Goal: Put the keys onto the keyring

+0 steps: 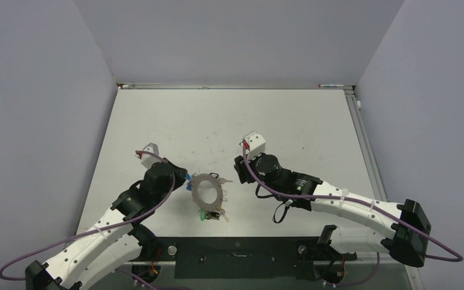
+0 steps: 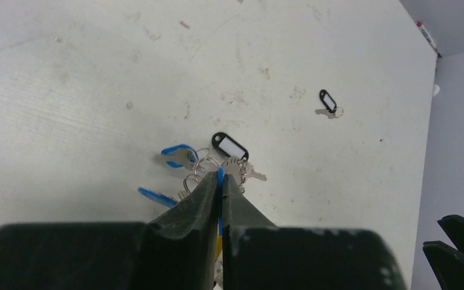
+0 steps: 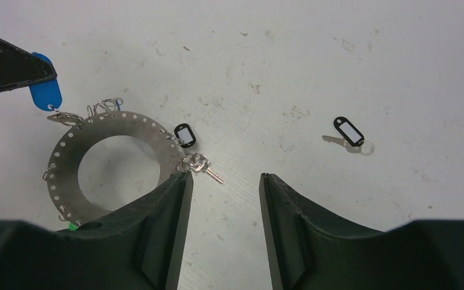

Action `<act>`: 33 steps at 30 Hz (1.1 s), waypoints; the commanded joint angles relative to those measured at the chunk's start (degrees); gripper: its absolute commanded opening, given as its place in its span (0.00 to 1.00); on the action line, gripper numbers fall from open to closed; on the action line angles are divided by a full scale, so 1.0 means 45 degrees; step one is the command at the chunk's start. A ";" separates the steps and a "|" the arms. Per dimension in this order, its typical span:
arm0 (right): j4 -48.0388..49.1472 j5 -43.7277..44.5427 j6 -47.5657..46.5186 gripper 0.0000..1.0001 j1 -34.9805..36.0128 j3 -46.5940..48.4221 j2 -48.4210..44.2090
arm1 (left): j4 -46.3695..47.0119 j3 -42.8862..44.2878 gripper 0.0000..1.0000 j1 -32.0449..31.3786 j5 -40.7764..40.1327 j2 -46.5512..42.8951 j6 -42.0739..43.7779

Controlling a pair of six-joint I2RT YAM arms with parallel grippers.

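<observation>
The keyring (image 1: pixel 198 196) is a flat grey ring with small rim holes, hanging from my left gripper and also showing in the right wrist view (image 3: pixel 151 130). Several keys hang from it on wire loops: a blue one (image 2: pixel 178 154), a black-tagged one (image 3: pixel 184 134), a plain silver one (image 3: pixel 204 168) and a green one (image 1: pixel 202 214). My left gripper (image 1: pixel 186 179) (image 2: pixel 220 175) is shut on a blue key head (image 3: pixel 45 93) at the ring's far-left rim. My right gripper (image 1: pixel 240 163) (image 3: pixel 223 176) is open and empty, just right of the ring. One loose black-tagged key (image 3: pixel 347 132) (image 2: pixel 328 101) lies further right.
Grey walls close the table on the left, back and right. A thin pen (image 1: pixel 332 86) lies along the back edge. A black base plate (image 1: pixel 235 251) spans the near edge between the arm bases.
</observation>
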 commanded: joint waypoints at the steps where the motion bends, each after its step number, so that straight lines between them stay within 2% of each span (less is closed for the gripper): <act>1: 0.0723 0.1131 -0.0053 0.46 -0.0090 -0.0088 -0.0981 | 0.2314 0.1830 0.00 0.0045 0.0158 0.0249 0.2604; 12: 0.0390 0.2700 -0.0278 0.46 -0.0156 -0.0535 -0.2794 | 0.4284 0.4102 0.00 0.0010 0.2480 0.0919 0.4473; 22: -0.0445 0.3883 -0.0538 0.46 -0.0180 -0.0596 -0.3964 | 0.4900 0.5125 0.00 -0.0067 0.4998 0.1010 0.4519; 26: -0.0745 0.4374 -0.0601 0.46 -0.0215 -0.0734 -0.4586 | 0.5897 0.4671 0.00 -0.0072 0.6599 0.1077 0.3996; 33: -0.1166 0.4840 -0.0491 0.46 -0.0261 -0.0989 -0.5077 | 0.7095 0.2130 0.00 0.0053 0.6489 0.1645 0.1681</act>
